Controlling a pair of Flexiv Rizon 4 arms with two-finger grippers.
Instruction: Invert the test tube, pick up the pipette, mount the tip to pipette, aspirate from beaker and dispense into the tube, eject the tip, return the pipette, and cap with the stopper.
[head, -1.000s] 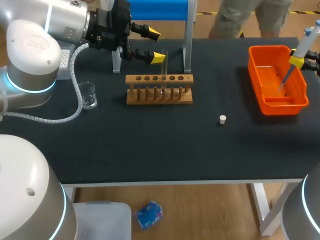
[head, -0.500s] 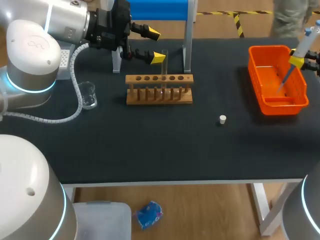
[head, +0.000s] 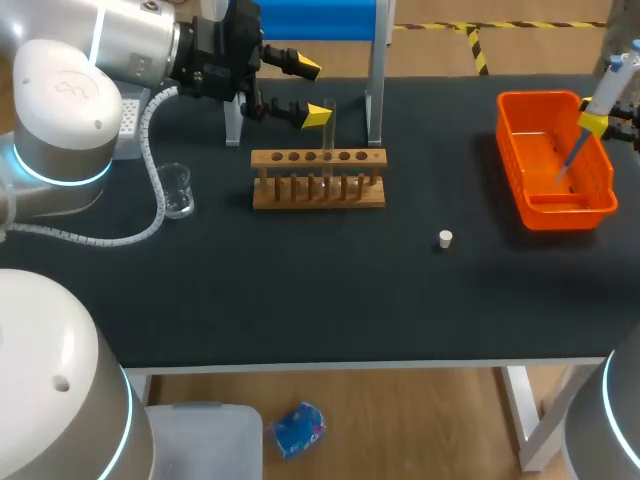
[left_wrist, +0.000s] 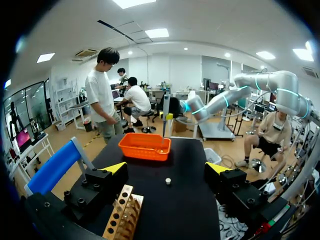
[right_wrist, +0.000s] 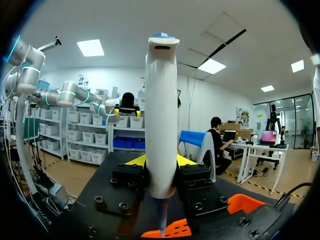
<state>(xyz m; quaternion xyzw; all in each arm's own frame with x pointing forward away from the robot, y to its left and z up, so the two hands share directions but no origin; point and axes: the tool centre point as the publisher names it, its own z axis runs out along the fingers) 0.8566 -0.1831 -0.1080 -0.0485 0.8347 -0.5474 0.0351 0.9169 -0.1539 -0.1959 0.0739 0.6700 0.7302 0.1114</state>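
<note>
A wooden tube rack (head: 318, 180) stands at the table's middle back, with a glass test tube (head: 328, 135) upright in it. My left gripper (head: 310, 92) hangs open just behind the rack, beside the tube's top. In the left wrist view this gripper (left_wrist: 167, 170) is wide open and empty over the rack (left_wrist: 122, 217). My right gripper (head: 598, 122) is shut on the white pipette (head: 607, 92), whose blue tip (head: 569, 160) points down into the orange bin (head: 604, 200). The right wrist view shows the pipette (right_wrist: 161, 120) upright between the fingers. A white stopper (head: 445, 239) lies on the mat.
A small glass beaker (head: 178, 190) stands left of the rack. Behind the rack is a blue and grey pipette stand (head: 375, 80). A white perforated box (head: 130, 118) sits partly hidden behind my left arm. The mat's front half is bare apart from the stopper.
</note>
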